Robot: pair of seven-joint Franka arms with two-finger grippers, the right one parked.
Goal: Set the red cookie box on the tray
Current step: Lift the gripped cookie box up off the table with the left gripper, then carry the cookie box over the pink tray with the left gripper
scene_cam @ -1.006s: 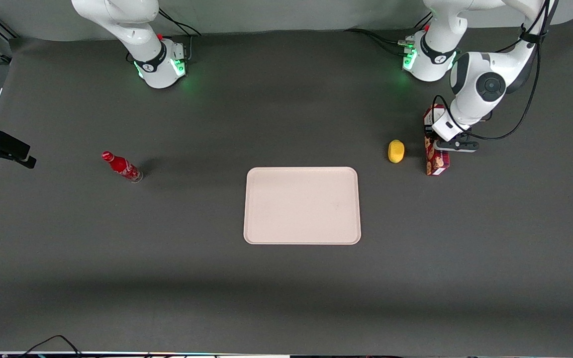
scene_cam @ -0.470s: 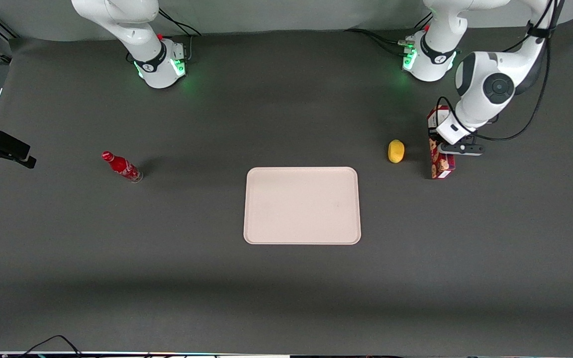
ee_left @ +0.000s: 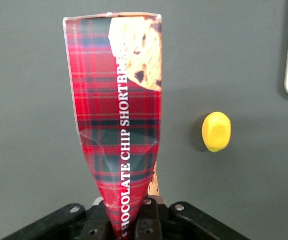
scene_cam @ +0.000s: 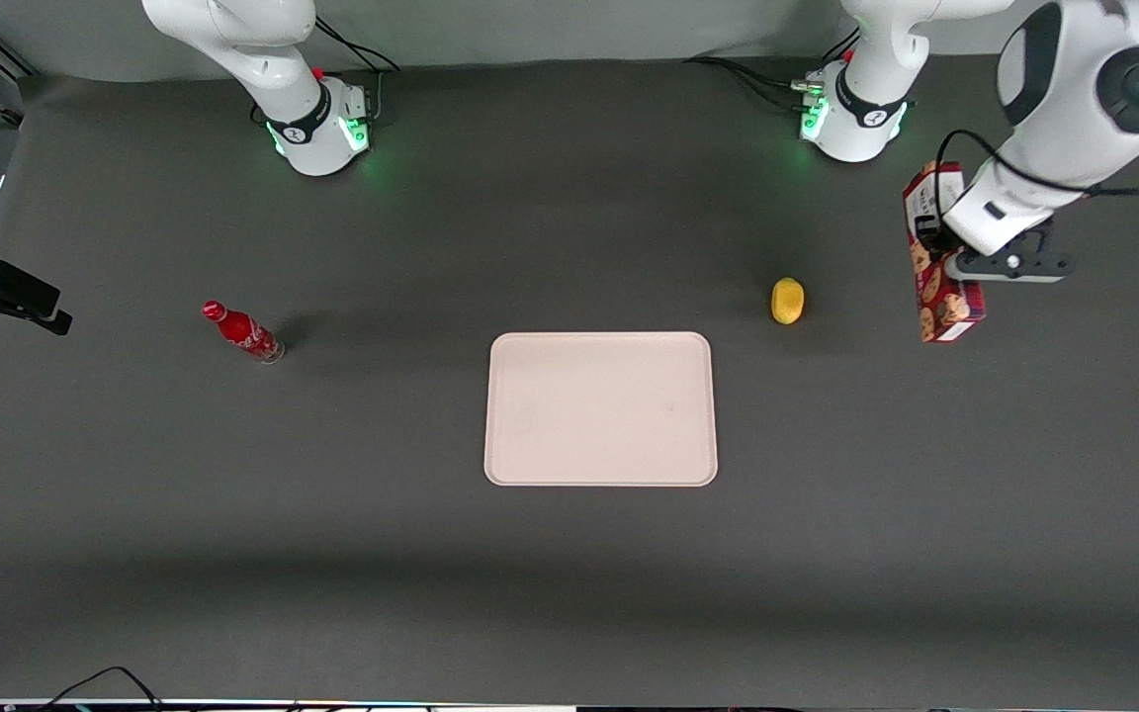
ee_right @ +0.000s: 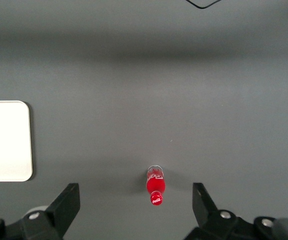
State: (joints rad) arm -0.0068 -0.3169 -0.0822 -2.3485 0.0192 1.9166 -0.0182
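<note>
Since the earlier frame, the left gripper has risen and carried the red cookie box clear of the table, toward the working arm's end, away from the yellow lemon. Fingers pinch the box near mid-length; its long axis runs toward and away from the front camera, white-label end farther from it. Carry it level over the lemon to the tray, well apart, aligning axis with the tray's length.
</note>
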